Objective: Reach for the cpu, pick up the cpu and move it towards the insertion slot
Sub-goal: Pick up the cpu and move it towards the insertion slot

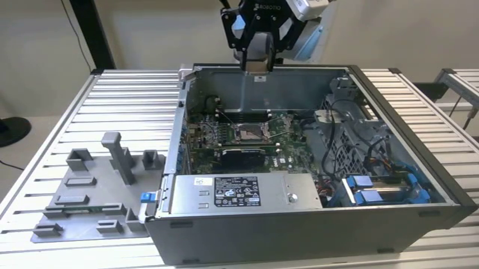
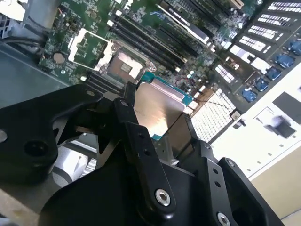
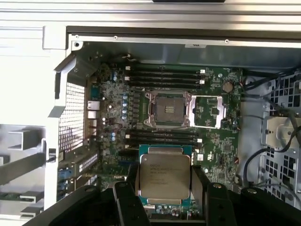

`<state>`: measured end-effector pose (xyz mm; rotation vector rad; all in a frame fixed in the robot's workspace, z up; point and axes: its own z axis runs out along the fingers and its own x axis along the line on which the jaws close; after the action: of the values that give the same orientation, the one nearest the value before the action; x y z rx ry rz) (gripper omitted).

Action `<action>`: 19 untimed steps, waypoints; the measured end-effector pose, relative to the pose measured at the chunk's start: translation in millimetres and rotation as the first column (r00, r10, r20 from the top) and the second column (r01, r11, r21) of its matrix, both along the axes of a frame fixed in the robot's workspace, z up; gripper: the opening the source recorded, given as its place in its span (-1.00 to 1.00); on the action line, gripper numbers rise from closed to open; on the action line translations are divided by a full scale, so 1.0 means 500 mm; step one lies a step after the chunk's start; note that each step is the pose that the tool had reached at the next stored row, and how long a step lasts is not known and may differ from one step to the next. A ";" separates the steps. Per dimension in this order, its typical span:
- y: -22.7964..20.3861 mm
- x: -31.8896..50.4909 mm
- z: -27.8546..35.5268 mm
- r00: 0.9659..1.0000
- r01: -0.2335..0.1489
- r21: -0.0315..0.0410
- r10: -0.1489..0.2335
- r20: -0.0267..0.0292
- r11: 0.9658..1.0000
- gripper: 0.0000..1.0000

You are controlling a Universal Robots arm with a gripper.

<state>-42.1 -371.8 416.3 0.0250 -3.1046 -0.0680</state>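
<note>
Fingers are clamped on the cpu — we see 2 black ones pressing its opposite edges in the first wrist view, closed just to the chip's width, its silvery face toward the camera. In the second wrist view the cpu sits between those black fingers too, silver plate and teal-green rim showing above the linkage.

We pick up the gripper at the top centre of the exterior view, held high over the rear wall of the computer case, well above the green board.

And the insertion slot — we have it in the middle of the first wrist view, silver frame, dark centre, its hinged cover plate folded open just beside it. The chip is apart from it, lower in that frame. On the exterior view's left, grey fixture blocks stand on the slatted table.
</note>
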 end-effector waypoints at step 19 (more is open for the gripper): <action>0.1215 0.000 -0.009 1.000 0.001 0.000 -0.001 0.000 1.000 -1.00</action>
<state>-42.0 -311.0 411.7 0.0236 -3.1047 -0.0680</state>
